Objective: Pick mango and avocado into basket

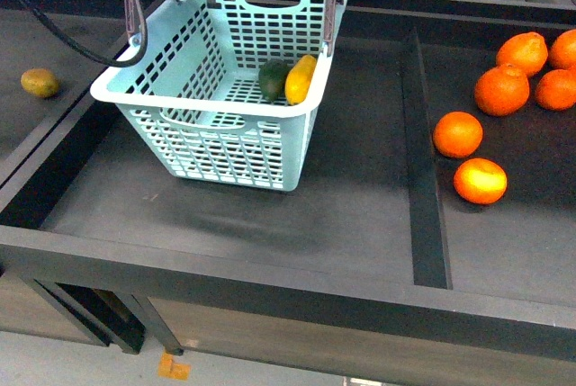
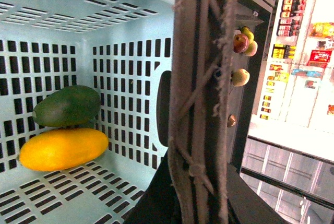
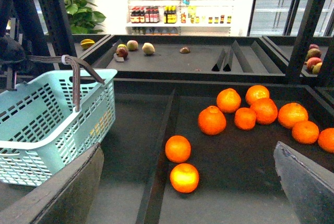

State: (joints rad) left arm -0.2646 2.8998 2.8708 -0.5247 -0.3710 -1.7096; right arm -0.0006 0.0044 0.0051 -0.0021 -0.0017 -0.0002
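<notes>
The light teal basket (image 1: 225,148) hangs tilted in the middle tray, its brown handle (image 1: 133,8) pulled up out of the frame's top. Inside it, in one corner of the floor, the dark green avocado (image 1: 273,80) and the yellow-orange mango (image 1: 301,78) lie touching. The left wrist view shows the same pair, avocado (image 2: 67,105) and mango (image 2: 62,149), inside the basket (image 2: 52,4). My left gripper (image 2: 201,203) is shut on the tied handle (image 2: 201,78). My right gripper (image 3: 188,192) is open and empty, held back in front of the shelf.
Several oranges (image 1: 501,89) lie in the right tray, beyond a raised divider (image 1: 423,161). A brownish-green fruit (image 1: 40,83) rests in the left tray. The shelf's front rim (image 1: 270,278) runs across below the basket. More fruit sits on a far shelf (image 3: 148,48).
</notes>
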